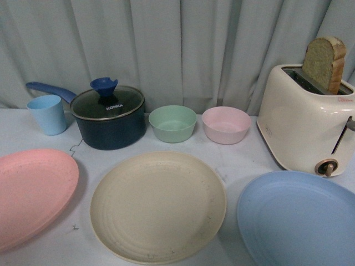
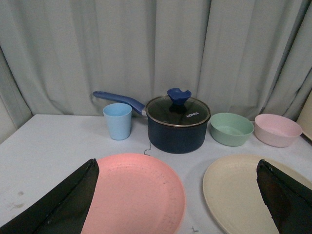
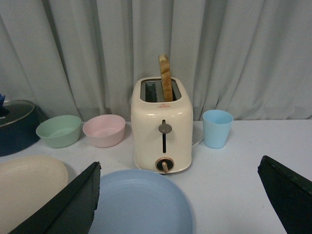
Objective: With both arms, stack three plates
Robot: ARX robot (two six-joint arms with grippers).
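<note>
Pink plate (image 1: 33,194), cream plate (image 1: 158,205) and light blue plate (image 1: 299,219) are all lying flat and apart on the white desk (image 1: 233,166), none stacked on another. The pink plate is sitting just ahead of the left gripper (image 2: 176,165), reaching in between its two black fingers (image 2: 68,200), which are standing wide apart and gripping nothing. The cream plate is lying in the middle of the row, showing beside one finger of each gripper. The light blue plate is resting just ahead of the right gripper (image 3: 179,163), between its spread fingers, and that gripper too is hanging released and empty. Beyond the left gripper, past the pink plate, a dark blue pot (image 2: 176,131) with a glass lid is standing beside a light blue cup (image 2: 118,121), with a green bowl (image 2: 231,128) and a pink bowl (image 2: 278,129) lined up further along. Beyond the right gripper, a cream toaster (image 3: 163,131) is holding a slice of bread (image 3: 165,78) upright in one slot, and a second light blue cup (image 3: 217,127) is standing near it. A grey curtain (image 1: 183,50) is hanging behind everything.
</note>
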